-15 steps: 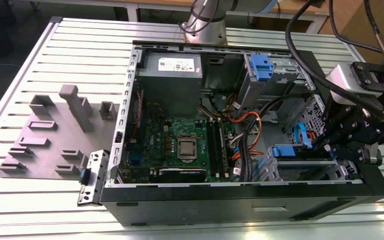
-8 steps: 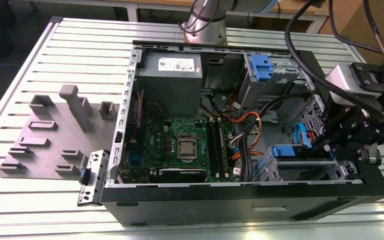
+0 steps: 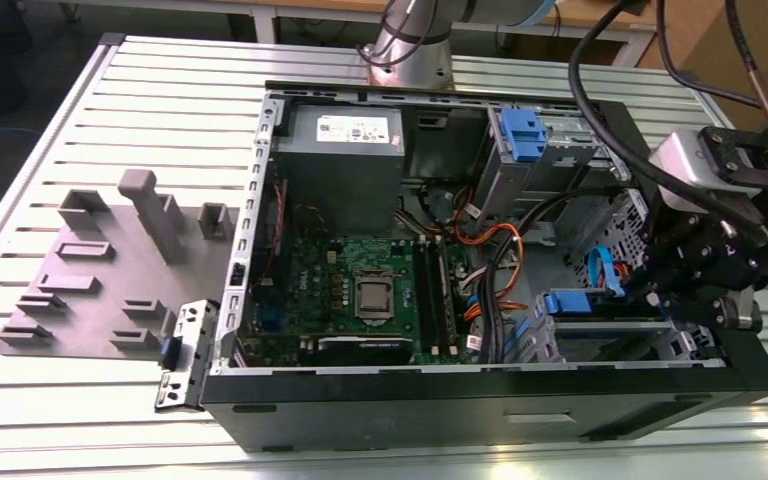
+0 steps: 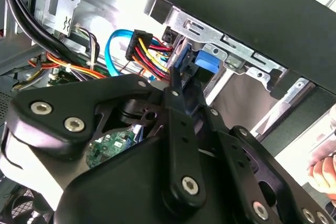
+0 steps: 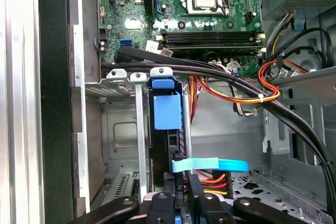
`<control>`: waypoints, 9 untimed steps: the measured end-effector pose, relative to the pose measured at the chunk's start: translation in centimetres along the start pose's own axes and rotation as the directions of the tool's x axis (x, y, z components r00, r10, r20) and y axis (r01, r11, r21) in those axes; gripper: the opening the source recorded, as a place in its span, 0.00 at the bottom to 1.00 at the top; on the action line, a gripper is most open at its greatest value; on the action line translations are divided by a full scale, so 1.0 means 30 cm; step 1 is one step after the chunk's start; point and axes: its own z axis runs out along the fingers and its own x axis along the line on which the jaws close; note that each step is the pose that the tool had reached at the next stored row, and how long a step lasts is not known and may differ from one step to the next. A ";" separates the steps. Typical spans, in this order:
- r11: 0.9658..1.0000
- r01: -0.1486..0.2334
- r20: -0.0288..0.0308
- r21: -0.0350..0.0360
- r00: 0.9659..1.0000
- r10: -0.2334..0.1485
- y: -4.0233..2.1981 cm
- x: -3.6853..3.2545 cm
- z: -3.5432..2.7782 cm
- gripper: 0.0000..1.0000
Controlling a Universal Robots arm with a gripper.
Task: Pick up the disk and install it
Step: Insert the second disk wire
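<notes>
The disk [image 5: 167, 111] stands on edge in the drive cage at the front corner of the open computer case [image 3: 491, 395]. Its blue carrier frame [image 3: 574, 302] shows at the exterior view's right. My gripper [image 3: 638, 292] reaches down into the case right beside it. In both wrist views the fingers [image 4: 176, 85] come together on the disk's thin dark edge, just behind the blue frame [image 4: 205, 64]. The gripper [image 5: 181, 198] looks shut on the disk. A light-blue flat cable [image 5: 210, 165] crosses just in front of the fingertips.
Bundles of black and coloured cables [image 5: 252, 90] run close beside the cage. The motherboard [image 3: 357, 290], a grey power-supply box [image 3: 341, 140] and a blue latch on a metal cage [image 3: 524, 135] lie deeper inside. A grey fixture plate [image 3: 91, 270] lies on the table. A hand [image 4: 323, 174] shows outside the case.
</notes>
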 end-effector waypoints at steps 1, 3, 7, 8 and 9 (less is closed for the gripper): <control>1.000 0.000 -0.001 0.000 1.000 0.000 0.000 0.000 -0.001 0.24; 1.000 0.000 -0.001 0.000 1.000 0.000 0.001 -0.001 -0.011 0.24; 1.000 0.000 -0.001 0.000 1.000 0.000 0.004 -0.006 -0.060 0.24; 1.000 0.000 -0.001 0.000 1.000 0.000 0.004 -0.007 -0.075 0.24; 1.000 0.000 -0.001 0.000 1.000 0.000 0.005 -0.008 -0.090 0.24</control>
